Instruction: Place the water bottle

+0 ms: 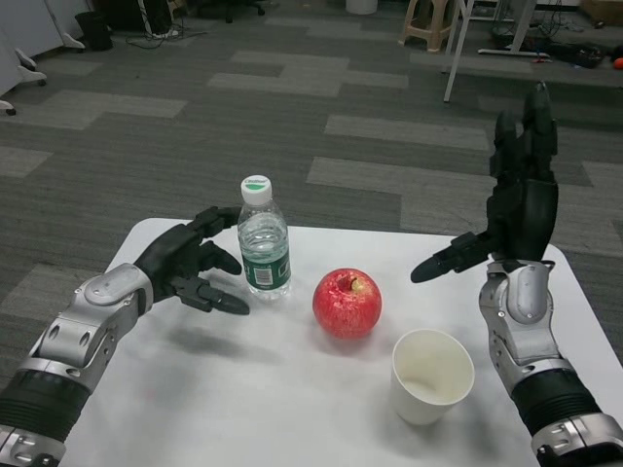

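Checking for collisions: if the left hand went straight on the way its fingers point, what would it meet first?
Probably the water bottle: the left hand points right, its fingers beside the bottle, apparently not touching.

The water bottle (264, 239) is positioned upright on the bench (243, 389), just beside the spread fingers of the left hand (190, 261). The right hand (511, 209) is raised, holding nothing.

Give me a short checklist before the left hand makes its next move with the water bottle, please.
1. Water bottle upright with its cap on: ok.
2. Left hand beside the bottle, fingers apart: ok.
3. Left hand touching the bottle: cannot tell.
4. Apple apart from the bottle: ok.
5. Paper cup upright, away from the bottle: ok.
6. Right hand raised, open, off the table: ok.
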